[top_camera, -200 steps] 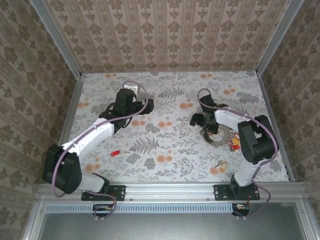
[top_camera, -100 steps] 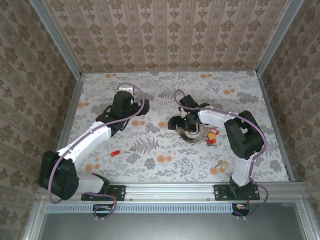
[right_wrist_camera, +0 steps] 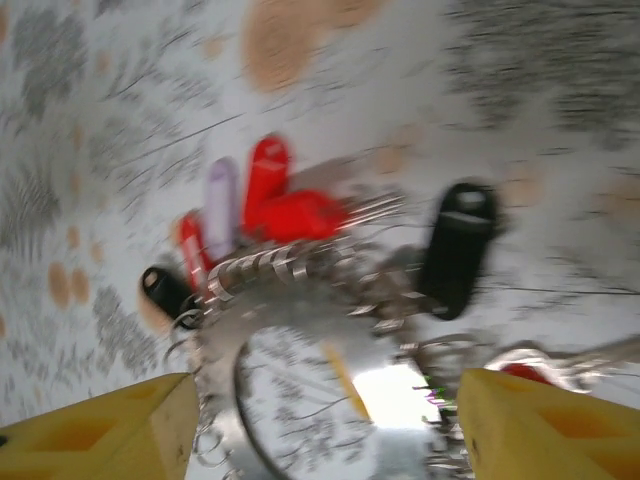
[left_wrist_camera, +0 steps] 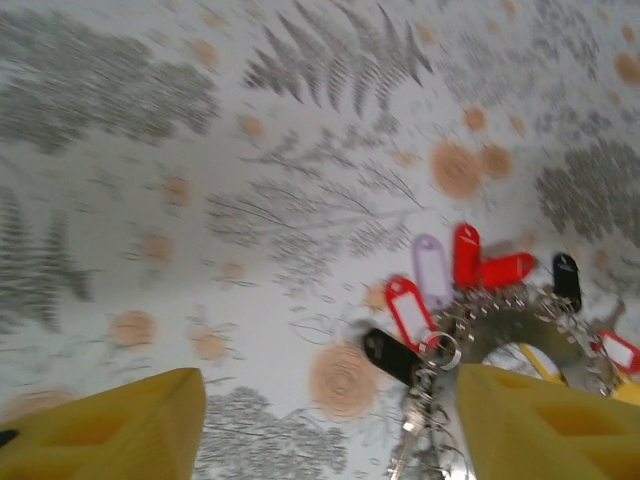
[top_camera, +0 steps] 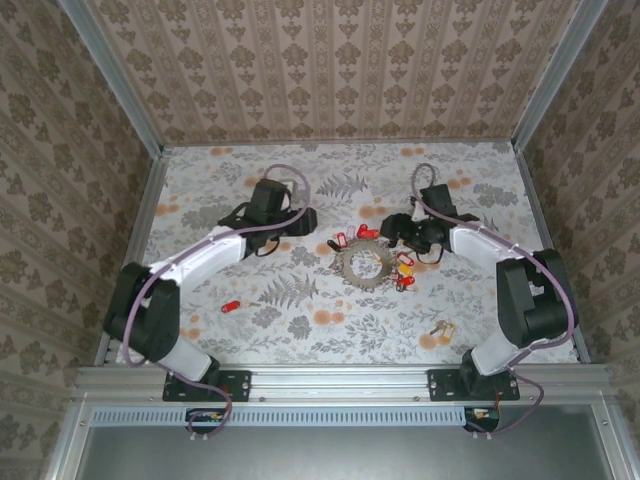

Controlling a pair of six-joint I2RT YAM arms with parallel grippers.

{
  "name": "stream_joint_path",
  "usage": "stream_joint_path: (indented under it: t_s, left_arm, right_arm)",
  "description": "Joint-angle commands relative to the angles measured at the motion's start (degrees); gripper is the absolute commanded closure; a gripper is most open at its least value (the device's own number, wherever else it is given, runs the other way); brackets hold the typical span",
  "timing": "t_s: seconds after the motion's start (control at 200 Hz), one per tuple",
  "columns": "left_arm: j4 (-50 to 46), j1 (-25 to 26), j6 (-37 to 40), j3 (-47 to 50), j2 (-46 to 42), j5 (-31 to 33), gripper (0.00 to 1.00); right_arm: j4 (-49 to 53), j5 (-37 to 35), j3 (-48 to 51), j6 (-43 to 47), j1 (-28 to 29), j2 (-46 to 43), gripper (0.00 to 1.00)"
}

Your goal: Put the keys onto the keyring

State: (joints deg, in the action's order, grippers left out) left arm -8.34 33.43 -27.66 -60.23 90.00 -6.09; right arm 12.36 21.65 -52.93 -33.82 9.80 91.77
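The grey toothed keyring [top_camera: 349, 270] lies flat at mid-table, with several red-headed keys [top_camera: 404, 268] and a few dark ones fanned round its rim. My left gripper [top_camera: 304, 218] hovers open just left of it. In the left wrist view the keyring [left_wrist_camera: 500, 316] and its red keys [left_wrist_camera: 407, 310] sit by the right finger [left_wrist_camera: 545, 425]. My right gripper [top_camera: 394, 229] is open at the ring's upper right. In the blurred right wrist view the keyring [right_wrist_camera: 300, 300] lies between the open fingers [right_wrist_camera: 100, 435], with red keys [right_wrist_camera: 290, 215] beyond.
A loose red key [top_camera: 231, 306] lies on the table near the left arm. A small brass key bunch [top_camera: 440, 329] rests near the front right. The metal frame and patterned walls enclose the flowered tabletop [top_camera: 300, 310].
The keyring with its keys slid left from under the right arm to mid-table. The right gripper then drew back to its upper right. The left gripper swung right toward the ring.
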Motion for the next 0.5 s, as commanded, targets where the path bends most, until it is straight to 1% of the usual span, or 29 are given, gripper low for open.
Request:
stream_joint_path:
  t_s: [0.0, 0.06, 0.11, 0.21, 0.305, 0.345, 0.44, 0.495]
  left_arm:
    - [-2.4, 2.6, -1.9, -4.8, 4.7, -7.3, 0.38]
    - [-2.9, 3.5, -2.1, -6.7, 7.7, -9.5, 0.42]
    - [-2.9, 4.2, -2.3, -7.7, 9.6, -11.2, 0.43]
    - [-3.7, 5.3, -2.4, -9.7, 13.1, -12.7, 0.45]
    - [-4.7, 5.8, -2.0, -11.1, 15.6, -14.0, 0.49]
    - [-4.9, 6.0, -1.9, -11.6, 16.6, -14.8, 0.52]
    - [-5.5, 6.4, -1.8, -12.7, 18.6, -16.6, 0.57]
    - [-6.0, 6.7, -1.5, -13.1, 19.4, -16.7, 0.58]
  right_arm:
    - [1.1, 4.4, 0.5, 1.4, -0.3, 1.8, 0.35]
    - [2.1, 5.5, -0.1, 2.5, -0.3, 3.1, 0.4]
    - [2.8, 5.5, -0.3, 2.5, -0.3, 3.9, 0.42]
    - [2.6, 4.5, 0.9, 2.0, -0.2, 3.9, 0.42]
    - [3.2, 3.8, 1.8, 2.2, -0.2, 3.6, 0.42]
    - [3.4, 3.9, 2.1, 2.5, -0.2, 3.6, 0.42]
    - [4.2, 3.9, 3.1, 2.9, -0.3, 3.4, 0.43]
    - [4.4, 3.9, 3.7, 3.1, -0.2, 3.2, 0.43]
